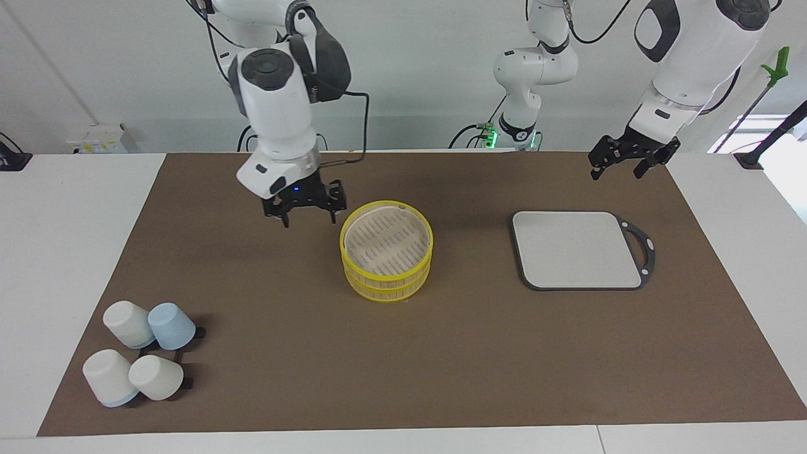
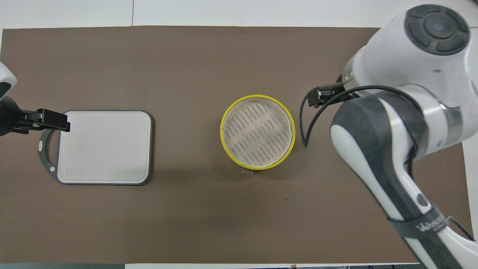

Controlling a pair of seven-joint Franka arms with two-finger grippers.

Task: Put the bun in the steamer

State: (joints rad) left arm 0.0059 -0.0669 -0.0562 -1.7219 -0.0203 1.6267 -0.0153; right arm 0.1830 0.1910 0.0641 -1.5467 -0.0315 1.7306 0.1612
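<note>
- Right gripper (image 1: 306,213) hangs in the air just beside the steamer (image 1: 386,251), a round two-tier basket with yellow rims and pale slatted floors, toward the right arm's end of the table; its black fingers are spread apart and grasp nothing.
- Left gripper (image 1: 621,165), fingers also apart and empty, waits over the brown mat (image 1: 302,378) past the flat grey board with a black handle (image 1: 580,249).
- Steamer sits mid-mat; its top tier holds nothing.
- Bun cannot be seen in either view.
- Four upturned white and pale-blue cups (image 1: 142,359) cluster farther from the robots than the steamer, toward the right arm's end.
</note>
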